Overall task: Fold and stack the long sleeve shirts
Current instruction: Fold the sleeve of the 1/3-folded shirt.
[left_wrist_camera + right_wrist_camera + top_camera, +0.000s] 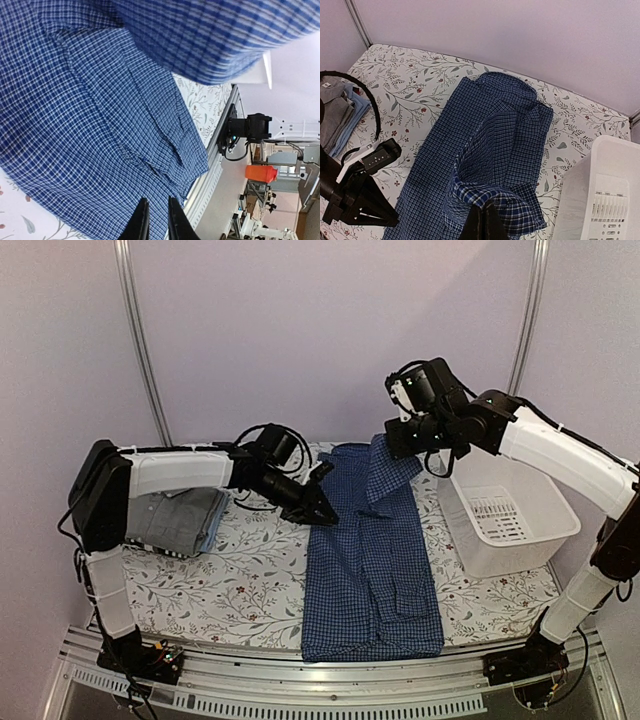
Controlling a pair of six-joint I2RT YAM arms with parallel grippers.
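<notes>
**Item 1, blue check shirt [370,560].** It is lying on the middle of the table [240,585], stretching from 12 o'clock down to 6 o'clock in the top view. The collar end is sitting at 12 and the lower end is reaching the near edge. Its sides are lying folded inward, so it is forming a long narrow strip. The part toward 1 o'clock is hanging off the table surface in a loose fold.

**Item 2, right gripper [395,443].** It is hovering over the shirt's 1 o'clock corner. Its fingers [476,226] are pressing together on a bunch of the check cloth, which is draping down around them in the right wrist view.

**Item 3, left gripper [325,510].** It is reaching in from 9 o'clock, with its tips hovering over the shirt's left edge. Its fingers [141,222] are standing a narrow gap apart well above the cloth. They are not touching it.

**Item 4, stack of folded shirts [175,520].** It is resting at 9 o'clock on the table, well apart from the blue check shirt. A grey one is lying on top, with light blue and dark-striped edges showing beneath.

**Item 5, basket [500,555].** This white plastic basket is standing at 3 o'clock, near the shirt's right edge.

**Item 6, table.** It is wearing a white cover with a floral print.
</notes>
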